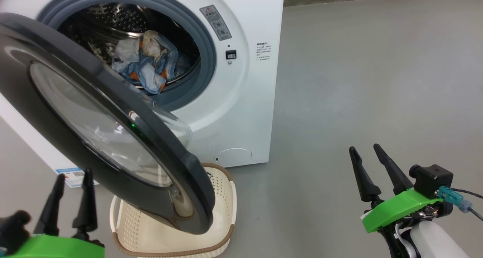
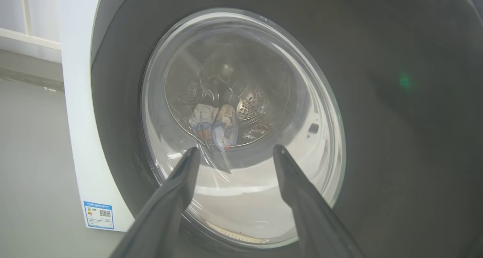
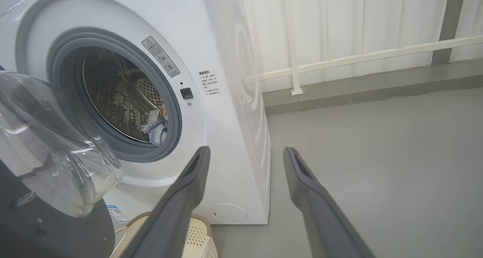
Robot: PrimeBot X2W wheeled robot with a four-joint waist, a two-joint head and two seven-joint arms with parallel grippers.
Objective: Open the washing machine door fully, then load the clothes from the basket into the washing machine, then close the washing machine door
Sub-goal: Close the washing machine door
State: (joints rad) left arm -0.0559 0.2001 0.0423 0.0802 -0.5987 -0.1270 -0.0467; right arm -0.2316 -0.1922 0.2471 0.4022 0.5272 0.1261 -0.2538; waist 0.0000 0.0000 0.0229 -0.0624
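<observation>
The white washing machine (image 1: 241, 84) stands at upper left, and the clothes (image 1: 145, 63) lie bunched in its steel drum. Its round black door (image 1: 102, 126) hangs partly swung across the opening, its outer glass facing me. Below the door sits the cream basket (image 1: 222, 228), which looks empty where it shows. My left gripper (image 1: 73, 175) is open at lower left, just outside the door, fingers apart and holding nothing. In the left wrist view the left gripper (image 2: 234, 150) points at the door's glass window (image 2: 241, 126). My right gripper (image 1: 366, 148) is open over the floor at lower right.
Grey floor (image 1: 358, 80) spreads to the machine's right. A white railing and wall (image 3: 358, 43) run behind it. A blue label (image 2: 99, 214) sits low on the machine's front.
</observation>
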